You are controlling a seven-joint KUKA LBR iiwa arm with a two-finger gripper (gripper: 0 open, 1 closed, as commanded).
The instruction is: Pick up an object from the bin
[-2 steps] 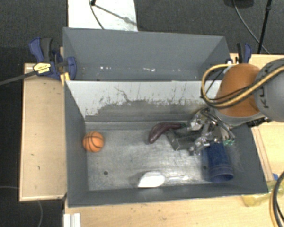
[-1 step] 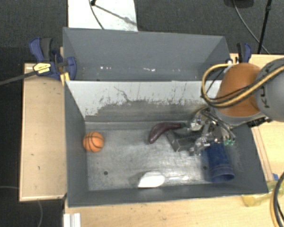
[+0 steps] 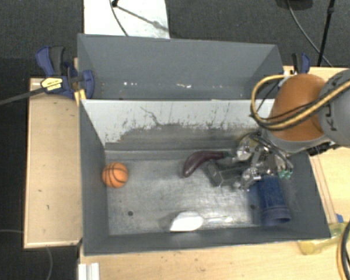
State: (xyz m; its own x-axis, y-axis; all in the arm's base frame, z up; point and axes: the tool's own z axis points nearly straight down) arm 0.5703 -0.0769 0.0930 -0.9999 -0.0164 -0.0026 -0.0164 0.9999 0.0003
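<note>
A small orange ball with basketball lines lies at centre left; a white oval lump lies at lower centre.

I see open floor across the bin's middle; a ball hugs its left wall, a blue cup its near right corner.

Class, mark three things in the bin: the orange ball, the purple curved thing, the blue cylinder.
orange ball [image 3: 115, 174], camera view, its middle.
purple curved thing [image 3: 193, 163], camera view, its thick left part.
blue cylinder [image 3: 271, 202], camera view, middle of its side.
</note>
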